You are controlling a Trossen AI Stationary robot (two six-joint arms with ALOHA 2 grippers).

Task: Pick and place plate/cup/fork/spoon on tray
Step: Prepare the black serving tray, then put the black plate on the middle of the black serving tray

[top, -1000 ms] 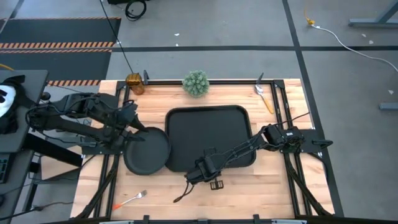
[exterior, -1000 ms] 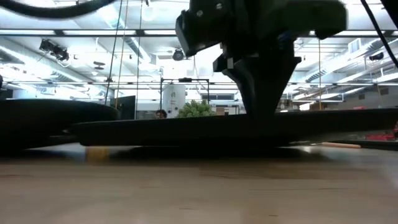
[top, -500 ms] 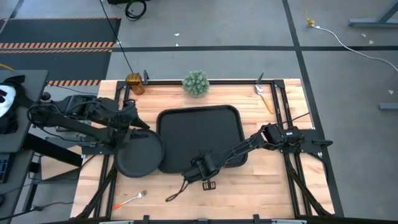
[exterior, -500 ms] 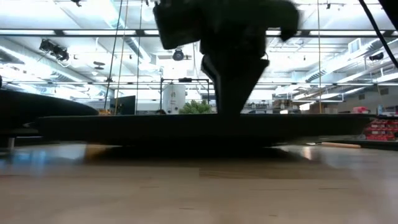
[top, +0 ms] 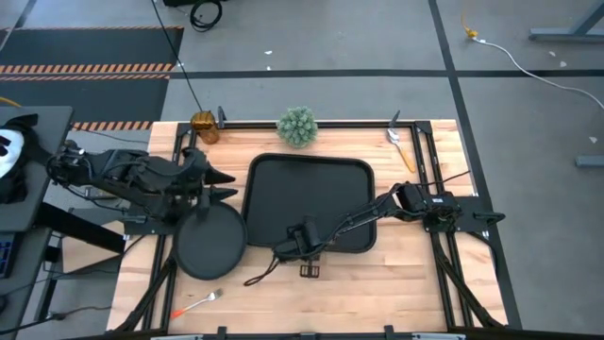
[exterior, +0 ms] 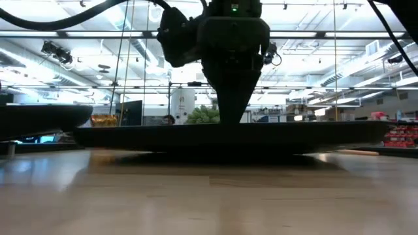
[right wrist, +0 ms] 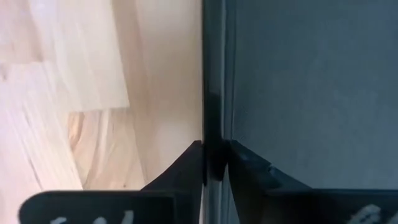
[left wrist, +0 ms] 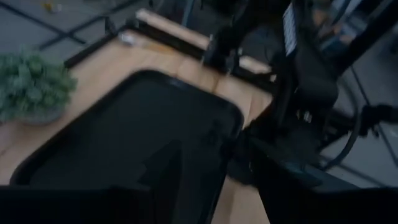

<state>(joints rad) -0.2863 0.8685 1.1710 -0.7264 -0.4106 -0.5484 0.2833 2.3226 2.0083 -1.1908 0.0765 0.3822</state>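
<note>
Gripped the tray (top: 311,200) at the middle of its near rim with the right gripper (top: 304,242). Kept the fingers (right wrist: 186,163) narrow, one on each side of the raised rim, as confirmed in the right wrist view. Could not tell from the low view whether the tray rested fully on the table (top: 396,283) or tilted slightly.

Located the plate (top: 209,244) flat on the table at the tray's left edge, touching it or just beside it, and not on the tray. Held the left gripper (top: 226,185) above the plate's far edge with fingers spread and nothing between them.

Noted the cup (top: 204,126) at the far left corner, the orange-handled fork (top: 196,302) near the front left edge, a second utensil (top: 401,146) at the far right, and the plant (top: 297,126) behind the tray. Found none of these on the tray.

Judged hazards as follows:
- Slip or pivot of the tray, caused by a single narrow pinch on one rim.
- Displacement of the plate toward the table's left edge, caused by any leftward tray travel.
- Contact with the plant, caused by pushing the tray away.
- Arm collision, caused by both grippers working close together at the tray's left side.
</note>
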